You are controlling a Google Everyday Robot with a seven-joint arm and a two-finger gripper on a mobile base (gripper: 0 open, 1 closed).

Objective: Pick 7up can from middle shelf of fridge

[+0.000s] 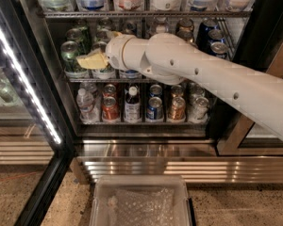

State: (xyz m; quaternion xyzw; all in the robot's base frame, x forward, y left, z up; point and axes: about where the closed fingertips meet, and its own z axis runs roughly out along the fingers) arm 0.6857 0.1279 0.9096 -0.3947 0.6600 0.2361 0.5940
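Camera view: gripper (90, 60) is hovering at 7up can (104, 72), upper left.
Should be centring squarely before closing; gripper opening: open.

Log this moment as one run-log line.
stage: pre-grasp | gripper: at middle shelf, left side, in front of 7up can | can: on shelf, mostly hidden by gripper | lift: not yet

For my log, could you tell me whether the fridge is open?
Open: the gripper is inside the fridge, at the middle shelf.
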